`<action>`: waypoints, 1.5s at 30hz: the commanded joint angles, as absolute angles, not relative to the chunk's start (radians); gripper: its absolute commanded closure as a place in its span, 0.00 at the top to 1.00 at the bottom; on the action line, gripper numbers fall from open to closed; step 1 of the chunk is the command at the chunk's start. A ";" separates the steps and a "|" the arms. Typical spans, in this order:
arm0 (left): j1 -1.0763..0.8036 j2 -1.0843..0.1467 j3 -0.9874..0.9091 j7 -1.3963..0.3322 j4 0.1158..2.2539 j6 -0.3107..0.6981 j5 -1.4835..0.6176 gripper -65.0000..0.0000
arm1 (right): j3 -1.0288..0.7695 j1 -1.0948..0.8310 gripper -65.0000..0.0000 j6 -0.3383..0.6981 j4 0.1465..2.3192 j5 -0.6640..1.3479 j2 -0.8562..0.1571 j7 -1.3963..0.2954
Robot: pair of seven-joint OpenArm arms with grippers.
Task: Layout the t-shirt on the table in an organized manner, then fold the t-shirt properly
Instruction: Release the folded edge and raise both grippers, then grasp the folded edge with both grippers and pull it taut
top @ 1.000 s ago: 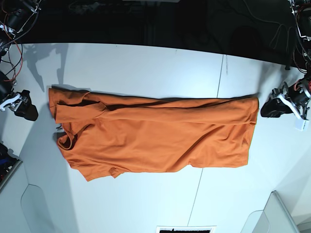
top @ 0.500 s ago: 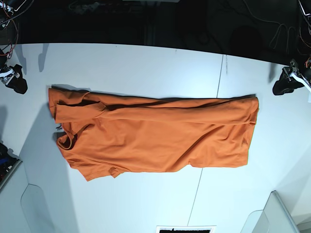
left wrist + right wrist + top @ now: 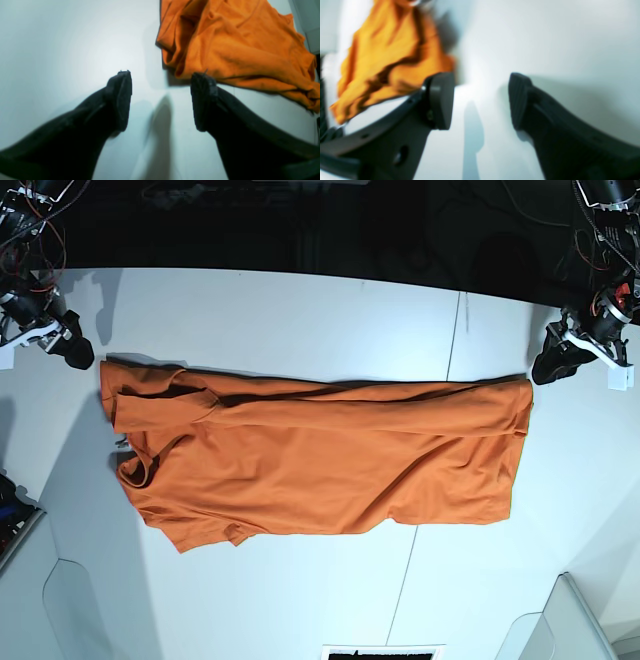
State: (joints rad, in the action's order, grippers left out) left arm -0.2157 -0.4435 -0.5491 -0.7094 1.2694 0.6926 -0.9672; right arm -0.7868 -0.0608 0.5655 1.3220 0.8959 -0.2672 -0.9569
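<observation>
Orange t-shirt (image 3: 320, 465) lies flat on the white surface (image 3: 300, 310), both pincers empty beside it.

T-shirt runs lengthwise across the middle, top long edge folded over, collar end toward the right arm's side, hem toward the left arm's. Left pincer (image 3: 161, 100) hangs just off the hem corner, jaws wide apart, nothing between them. Right pincer (image 3: 480, 100) hangs near the sleeve corner (view blurred), jaws also apart, only bare surface in the gap.

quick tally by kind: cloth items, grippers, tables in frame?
t-shirt, orange: 1
grippers, black: 2 (left gripper, right gripper)
table, white: 1
Total: 4
</observation>
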 commanded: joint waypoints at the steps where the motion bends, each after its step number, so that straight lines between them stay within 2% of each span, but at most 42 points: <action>1: -0.200 -0.463 -0.544 -0.700 1.280 0.698 -0.975 0.61 | -0.778 -0.050 0.53 0.577 1.334 0.900 -0.271 -0.949; 10: -0.132 -0.463 -0.385 -0.657 1.280 0.698 -0.898 0.61 | -0.753 0.070 0.53 0.576 1.334 0.849 -0.154 -0.946; 15: -0.086 -0.463 -0.345 -0.657 1.280 0.698 -0.840 0.60 | -0.686 0.083 0.52 0.576 1.334 0.816 -0.121 -0.947; 16: -0.080 -0.463 -0.343 -0.657 1.280 0.698 -0.822 0.55 | -0.672 0.083 0.47 0.576 1.334 0.810 -0.120 -0.946; 17: -0.076 -0.463 -0.340 -0.657 1.280 0.698 -0.809 0.46 | -0.661 0.083 0.38 0.575 1.334 0.807 -0.119 -0.946; 19: -0.075 -0.464 -0.341 -0.659 1.280 0.698 -0.771 0.18 | -0.655 0.083 0.09 0.576 1.334 0.807 -0.119 -0.947; 20: -0.075 -0.465 -0.341 -0.666 1.280 0.698 -0.756 0.05 | -0.656 0.083 0.00 0.576 1.335 0.808 -0.119 -0.954; 21: -0.075 -0.467 -0.341 -0.691 1.280 0.698 -0.755 0.00 | -0.661 0.083 0.00 0.576 1.339 0.808 -0.119 -0.966; 25: -0.099 -0.492 -0.362 -0.807 1.332 0.698 -0.867 0.00 | -0.693 0.067 0.00 0.579 1.383 0.850 -0.122 -1.035; 34: -0.276 -0.514 -0.382 -0.819 1.570 0.698 -0.906 0.00 | -0.720 -0.136 0.00 0.588 1.560 0.908 -0.219 -1.059; 39: -0.345 -0.513 -0.382 -0.821 1.603 0.698 -0.910 0.00 | -0.721 -0.237 0.00 0.588 1.661 0.921 -0.270 -1.059; 45: -0.355 -0.513 -0.382 -0.884 1.603 0.698 -0.960 0.00 | -0.735 -0.300 0.00 0.588 1.722 0.920 -0.277 -1.055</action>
State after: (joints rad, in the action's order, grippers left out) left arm -0.3595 -0.4931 -0.3733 -0.9001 1.5860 0.6930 -0.9409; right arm -0.7235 -0.2985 0.5831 1.7061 0.9047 -0.2584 -1.0740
